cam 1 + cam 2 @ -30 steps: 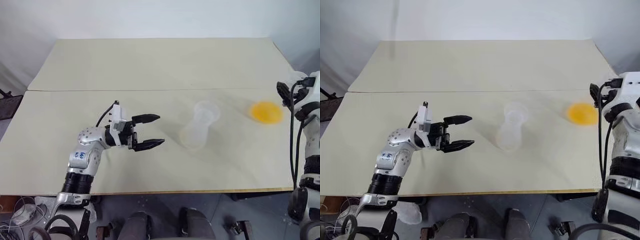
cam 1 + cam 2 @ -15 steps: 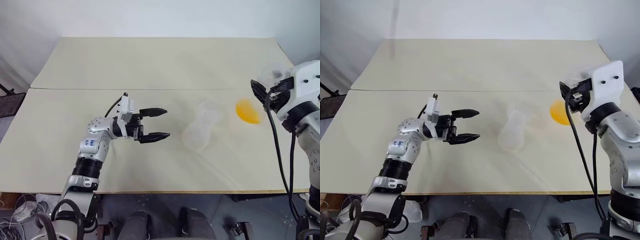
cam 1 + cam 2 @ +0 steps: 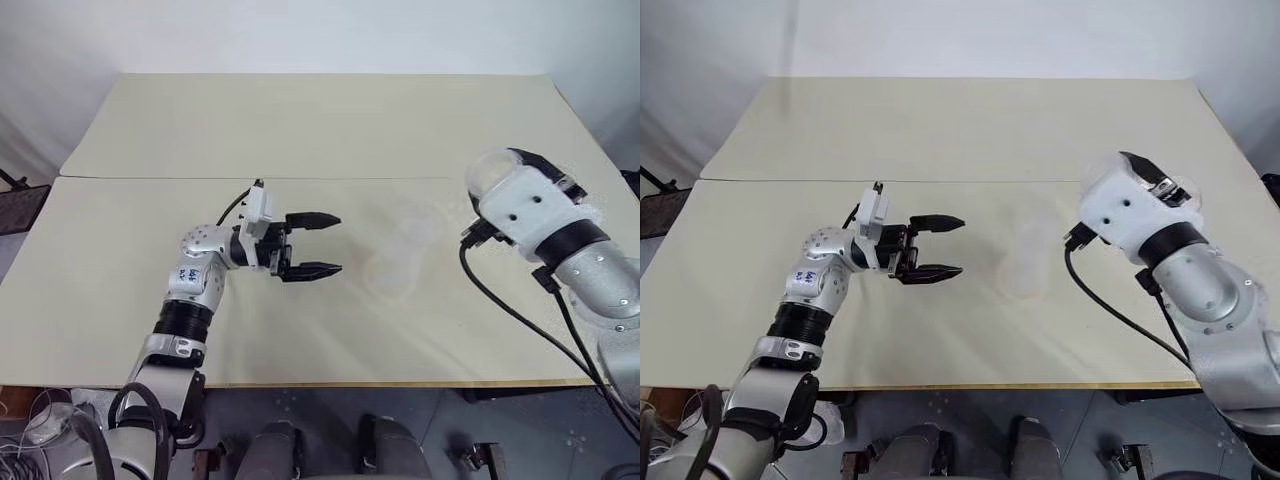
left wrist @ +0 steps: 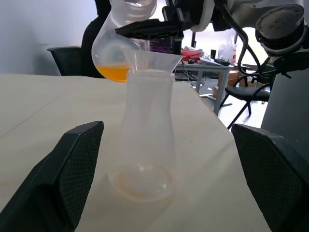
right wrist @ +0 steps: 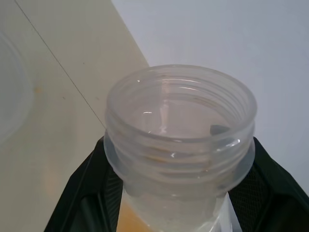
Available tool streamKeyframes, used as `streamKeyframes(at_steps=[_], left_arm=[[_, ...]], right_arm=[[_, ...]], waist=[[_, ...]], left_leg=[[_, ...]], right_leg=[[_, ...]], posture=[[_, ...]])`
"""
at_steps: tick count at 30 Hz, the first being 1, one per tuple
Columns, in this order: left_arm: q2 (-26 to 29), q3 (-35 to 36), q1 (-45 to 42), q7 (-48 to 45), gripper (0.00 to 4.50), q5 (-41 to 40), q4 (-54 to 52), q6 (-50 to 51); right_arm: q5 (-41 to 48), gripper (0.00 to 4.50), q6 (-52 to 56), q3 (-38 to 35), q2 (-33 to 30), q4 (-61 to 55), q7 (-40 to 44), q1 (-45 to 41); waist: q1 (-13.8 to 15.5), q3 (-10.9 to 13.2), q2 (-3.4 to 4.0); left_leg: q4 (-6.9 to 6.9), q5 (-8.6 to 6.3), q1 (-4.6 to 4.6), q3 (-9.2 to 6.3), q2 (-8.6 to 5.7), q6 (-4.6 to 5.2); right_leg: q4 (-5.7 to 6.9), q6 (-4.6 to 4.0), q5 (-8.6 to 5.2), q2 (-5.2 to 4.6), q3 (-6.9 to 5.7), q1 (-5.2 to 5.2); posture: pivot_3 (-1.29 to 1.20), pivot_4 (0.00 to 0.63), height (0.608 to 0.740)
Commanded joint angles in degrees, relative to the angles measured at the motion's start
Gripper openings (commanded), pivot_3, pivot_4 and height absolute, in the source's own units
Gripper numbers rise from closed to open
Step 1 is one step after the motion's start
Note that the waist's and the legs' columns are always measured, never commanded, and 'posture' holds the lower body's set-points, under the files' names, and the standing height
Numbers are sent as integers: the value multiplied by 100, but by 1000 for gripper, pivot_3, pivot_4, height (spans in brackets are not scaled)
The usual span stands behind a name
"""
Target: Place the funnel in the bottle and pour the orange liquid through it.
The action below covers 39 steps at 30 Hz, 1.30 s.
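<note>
A clear, colourless conical plastic flask [image 4: 145, 140] stands upright on the pale cream tabletop [image 3: 300, 130], roughly mid-way across it. A small clear plastic funnel [image 4: 154, 62] sits in its neck, round rim uppermost. The flask's base looks empty, though a faint tint there is hard to judge.

The left gripper [image 3: 318, 244] lies low over the tabletop just beside the flask on the robot's left, pointing at it, with its jaws wide apart and holding nothing; the flask stands between the two black fingers [image 4: 72, 164] in the wrist view, apart from both.

The right gripper [image 4: 154, 30] is clamped on the neck of a second, rounder clear flask [image 5: 179, 130], held tilted in the air near the funnel. Bright yellow-orange translucent liquid [image 4: 112, 72] pools in that raised flask's rounded belly.
</note>
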Motion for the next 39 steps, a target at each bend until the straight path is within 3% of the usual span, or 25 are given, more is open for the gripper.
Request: streamKeyframes(at_steps=[1, 12, 39], left_arm=[[0, 26, -72, -63, 4500, 16, -22, -87], [-11, 47, -68, -60, 4500, 14, -74, -100], [-82, 91, -215, -28, 4500, 52, 117, -159]], right_arm=[[-571, 2471, -148, 167, -70, -216, 42, -159], [-1974, 2471, -767, 742, -281, 66, 599, -460], [-3511, 2471, -2589, 310, -75, 742, 1231, -262]], waist=[[2, 0, 0], [0, 0, 0], [-3, 0, -1]], left_leg=[[0, 0, 0, 0, 0, 0], [0, 0, -2, -2, 0, 0], [0, 0, -1, 0, 0, 0]], right_leg=[[0, 0, 0, 0, 0, 0], [-2, 1, 0, 0, -1, 0], [0, 2, 1, 1, -1, 0]], posture=[[0, 150, 740], [0, 150, 740], [0, 150, 740]])
